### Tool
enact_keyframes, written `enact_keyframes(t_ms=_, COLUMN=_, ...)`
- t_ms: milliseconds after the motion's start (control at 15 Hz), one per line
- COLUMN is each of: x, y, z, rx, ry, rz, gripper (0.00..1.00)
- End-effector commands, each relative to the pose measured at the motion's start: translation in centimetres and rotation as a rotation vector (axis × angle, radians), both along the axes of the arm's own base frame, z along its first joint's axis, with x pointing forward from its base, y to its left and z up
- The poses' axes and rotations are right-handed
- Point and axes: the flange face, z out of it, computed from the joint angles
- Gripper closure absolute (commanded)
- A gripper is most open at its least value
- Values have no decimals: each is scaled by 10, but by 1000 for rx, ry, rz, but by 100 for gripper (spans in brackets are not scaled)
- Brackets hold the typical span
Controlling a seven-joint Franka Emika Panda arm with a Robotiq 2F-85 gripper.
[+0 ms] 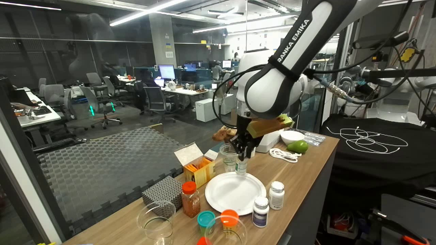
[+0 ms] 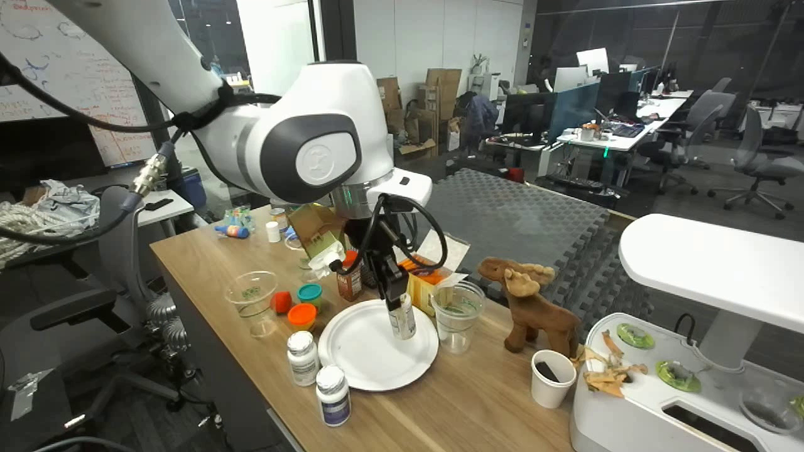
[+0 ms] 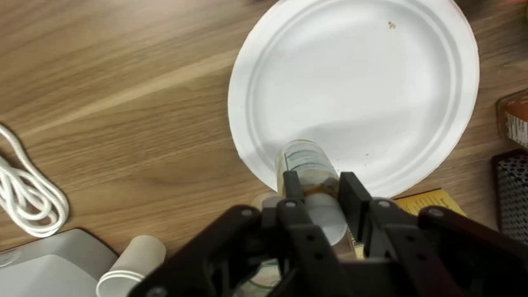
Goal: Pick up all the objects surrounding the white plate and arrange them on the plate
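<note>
Bottle (image 3: 305, 159) was pinched high between gripper's (image 3: 320, 182) jaws, held over plate's (image 3: 350, 82) edge, presumably so it could be placed upright.

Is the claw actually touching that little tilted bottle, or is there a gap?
Touching. The wrist view shows the claw gripping the bottle, with a black pad against each side.
</note>
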Motion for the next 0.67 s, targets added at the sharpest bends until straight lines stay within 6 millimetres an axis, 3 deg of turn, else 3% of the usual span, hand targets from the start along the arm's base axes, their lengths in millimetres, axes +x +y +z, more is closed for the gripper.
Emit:
enact_keyframes(t_ms=0, x=22, y=13, z=-24, rx=7, ry=46, rz=34, gripper=85)
enact_keyframes(t_ms=267, x=31, y=17, z=-50, rx=0, ry=80, rz=39, gripper=85)
enact_keyframes(t_ms=600, x=37, y=13, z=-57, rx=-17, ry=85, rz=32, gripper=85)
